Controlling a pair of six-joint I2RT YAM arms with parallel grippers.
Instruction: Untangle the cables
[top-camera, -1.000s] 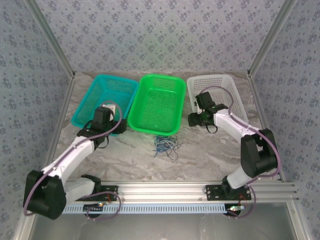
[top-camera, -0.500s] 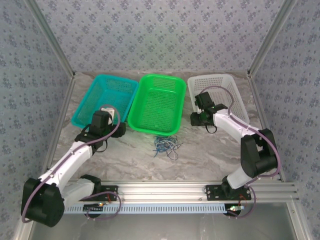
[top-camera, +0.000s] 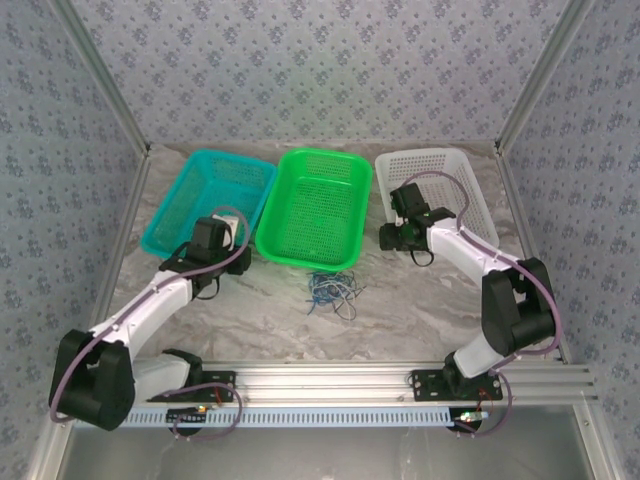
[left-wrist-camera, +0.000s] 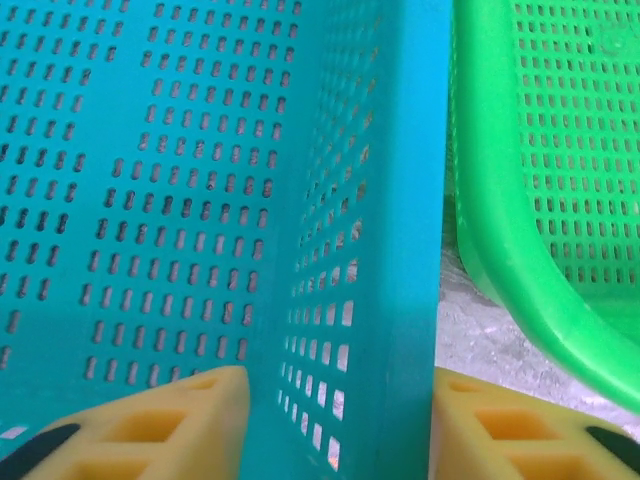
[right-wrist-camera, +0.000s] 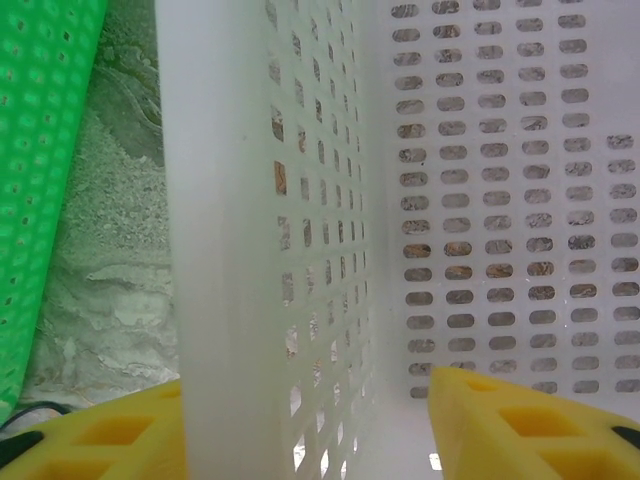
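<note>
Left hand is closing on the near right wall of the teal basket, one yellow finger inside and one outside. My right hand straddles the left wall of the white basket with its jaws apart, leaving a gap on the inner side. The cables lie in a small blue and pale knot on the worktop, just in front of the green basket and well apart from both hands.

My worry is the teal basket. It sits right beside the green one, so if I drag it sideways I could shove the green basket forward over the knot and trap the thin wires under its rim. These baskets also look light, so a lift from one wall could tip them.

Compared with a second ago, the left arm has lowered slightly to the basket's wall, and its hand has narrowed from a wide stance. The right hand has hardly moved, and the knot lies as it did.
</note>
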